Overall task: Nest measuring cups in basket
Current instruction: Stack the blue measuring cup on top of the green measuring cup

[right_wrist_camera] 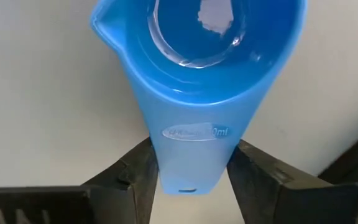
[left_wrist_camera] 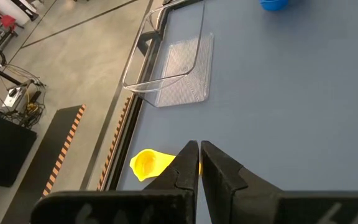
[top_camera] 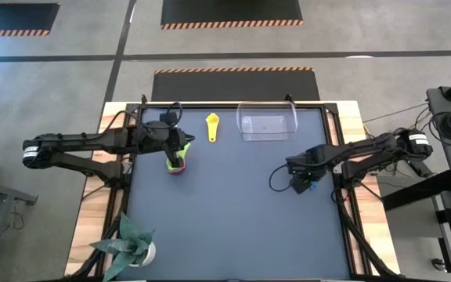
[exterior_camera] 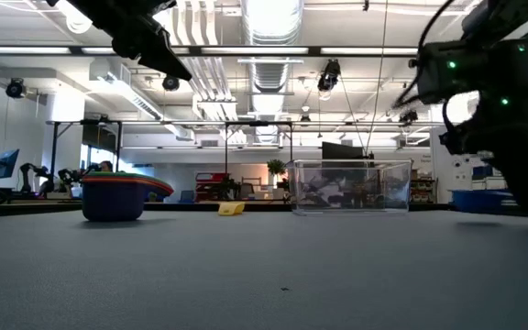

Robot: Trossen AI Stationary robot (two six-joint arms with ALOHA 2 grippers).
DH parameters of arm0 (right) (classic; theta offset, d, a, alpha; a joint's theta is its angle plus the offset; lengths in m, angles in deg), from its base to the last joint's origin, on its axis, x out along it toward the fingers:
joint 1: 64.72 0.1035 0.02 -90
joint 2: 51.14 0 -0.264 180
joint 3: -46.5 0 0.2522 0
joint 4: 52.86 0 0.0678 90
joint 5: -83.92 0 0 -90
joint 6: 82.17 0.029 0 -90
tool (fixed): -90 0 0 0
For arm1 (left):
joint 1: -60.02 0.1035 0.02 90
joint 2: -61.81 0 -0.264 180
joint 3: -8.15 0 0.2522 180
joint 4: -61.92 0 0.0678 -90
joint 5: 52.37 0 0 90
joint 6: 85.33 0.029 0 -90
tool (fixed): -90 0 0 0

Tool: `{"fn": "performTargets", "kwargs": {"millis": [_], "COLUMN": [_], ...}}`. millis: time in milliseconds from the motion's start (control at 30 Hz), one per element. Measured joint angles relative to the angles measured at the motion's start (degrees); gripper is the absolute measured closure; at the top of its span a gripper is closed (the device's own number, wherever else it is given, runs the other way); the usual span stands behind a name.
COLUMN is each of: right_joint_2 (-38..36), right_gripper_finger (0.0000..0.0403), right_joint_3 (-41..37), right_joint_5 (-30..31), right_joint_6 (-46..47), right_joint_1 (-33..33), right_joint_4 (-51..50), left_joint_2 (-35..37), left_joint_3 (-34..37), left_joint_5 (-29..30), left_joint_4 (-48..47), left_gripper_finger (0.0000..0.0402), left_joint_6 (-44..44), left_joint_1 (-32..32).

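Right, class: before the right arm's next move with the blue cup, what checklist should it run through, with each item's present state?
1. Blue cup handle between the right gripper jaws: ok.
2. Jaws closed on it: ok.
3. Basket upright, nothing in it: ok.
4. Yellow cup lying apart from the basket: ok.
5. Left gripper shut, by the cup stack, away from the basket: ok.
6. Blue cup off the table: cannot tell.

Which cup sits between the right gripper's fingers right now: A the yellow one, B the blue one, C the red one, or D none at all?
B: the right wrist view shows the blue cup's flat handle lying between the right gripper's two fingers, while the yellow cup lies alone on the table.
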Motion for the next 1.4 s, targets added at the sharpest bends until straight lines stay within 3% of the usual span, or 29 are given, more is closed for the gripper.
{"fn": "performTargets", "kwargs": {"millis": [367,600,1000,1400], "right_joint_2": [2.1,11.5,30.1,39.6], "right_gripper_finger": [0.0248,0.0246,0.0248,0.0248], "right_joint_3": [15.4,29.3,53.6,65.7], "right_joint_5": [3.8,6.6,6.6,6.6], "right_joint_6": [-10.7,-24.8,-51.1,-62.5], "right_joint_1": [-1.8,-2.8,-7.7,-11.7], "right_joint_4": [0.0,-0.3,-3.1,-3.2], "left_joint_2": [0.0,0.6,7.6,16.0], "left_joint_3": [0.0,0.0,0.8,5.2], "left_joint_5": [0.0,0.0,-3.1,-3.1], "left_joint_4": [1.3,4.1,7.5,11.3], "left_gripper_finger": [0.0402,0.0402,0.0402,0.0402], "left_joint_6": [1.5,-0.1,-4.1,-4.9], "left_joint_1": [0.0,0.0,-0.1,-0.1]}}
